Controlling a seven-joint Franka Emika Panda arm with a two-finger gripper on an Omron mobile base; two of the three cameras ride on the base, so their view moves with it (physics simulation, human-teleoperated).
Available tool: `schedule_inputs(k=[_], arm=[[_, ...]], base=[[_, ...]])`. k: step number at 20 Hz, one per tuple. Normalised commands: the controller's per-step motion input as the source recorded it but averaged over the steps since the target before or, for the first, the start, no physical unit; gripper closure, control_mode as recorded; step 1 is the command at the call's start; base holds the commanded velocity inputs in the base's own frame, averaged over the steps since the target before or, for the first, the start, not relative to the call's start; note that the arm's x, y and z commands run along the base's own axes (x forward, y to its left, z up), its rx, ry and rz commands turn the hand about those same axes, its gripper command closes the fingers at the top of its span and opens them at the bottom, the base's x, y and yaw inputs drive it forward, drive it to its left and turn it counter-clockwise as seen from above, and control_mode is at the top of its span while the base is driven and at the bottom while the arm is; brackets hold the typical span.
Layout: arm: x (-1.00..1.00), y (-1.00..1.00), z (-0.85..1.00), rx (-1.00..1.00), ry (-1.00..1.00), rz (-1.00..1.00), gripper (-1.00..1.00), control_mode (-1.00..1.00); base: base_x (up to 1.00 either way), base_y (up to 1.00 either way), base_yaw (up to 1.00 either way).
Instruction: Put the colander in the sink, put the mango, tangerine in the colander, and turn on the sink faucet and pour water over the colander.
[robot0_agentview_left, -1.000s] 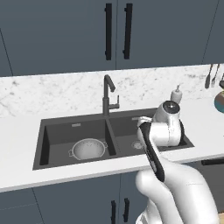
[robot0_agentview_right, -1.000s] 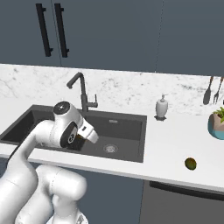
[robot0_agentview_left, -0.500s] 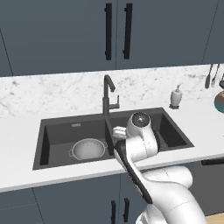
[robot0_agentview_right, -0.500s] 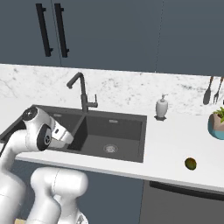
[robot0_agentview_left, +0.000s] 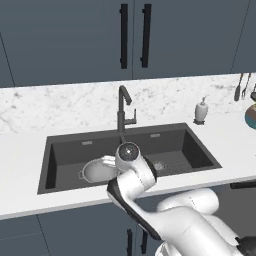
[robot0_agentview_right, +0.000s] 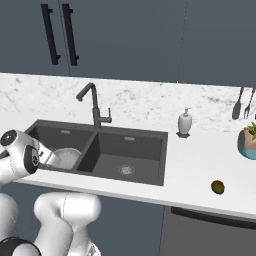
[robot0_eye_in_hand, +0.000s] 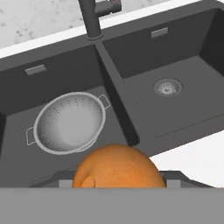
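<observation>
My gripper (robot0_eye_in_hand: 116, 178) is shut on the bright orange tangerine (robot0_eye_in_hand: 115, 168), which bulges up at the bottom of the hand view. It hangs over the front edge of the dark double sink (robot0_eye_in_hand: 188, 74), near the divider. The silvery perforated colander (robot0_eye_in_hand: 70, 123) sits upright in the left basin, just beyond and to the left of the fruit; it holds nothing. The same colander (robot0_agentview_left: 97, 170) (robot0_agentview_right: 65, 157) lies partly behind my arm in both base views. The dark green mango (robot0_agentview_right: 217, 187) rests on the white counter right of the sink (robot0_agentview_right: 145, 150). The black faucet (robot0_agentview_left: 121, 107) (robot0_agentview_right: 92, 102) (robot0_eye_in_hand: 89, 17) stands behind the divider.
A white soap dispenser (robot0_agentview_left: 201, 110) (robot0_agentview_right: 185, 122) stands behind the sink's right corner. A potted plant (robot0_agentview_right: 248, 142) sits at the far right, with utensils (robot0_agentview_right: 240, 102) hanging on the marble wall above. The right basin has a bare steel drain (robot0_eye_in_hand: 168, 87).
My arm has swung left from over the right basin to the front of the left basin, carrying the tangerine. Colander and mango have stayed put.
</observation>
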Motion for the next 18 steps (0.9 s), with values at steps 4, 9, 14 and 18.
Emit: schedule_inputs(k=[4, 9, 14, 18], arm=[[0.50, 0.98, 0.01, 0.00, 0.12, 0.00, 1.00, -1.00], [0.60, 0.79, 0.00, 0.00, 0.18, 0.00, 1.00, -1.00], [0.51, 0.57, -0.02, -0.04, 0.14, 0.00, 1.00, -1.00], [0.34, 0.23, -0.40, -0.16, 0.02, 0.00, 1.00, -1.00]], base=[[0.00, 0.00, 0.00], [0.00, 0.00, 0.00], [0.00, 0.00, 0.00], [0.00, 0.00, 0.00]])
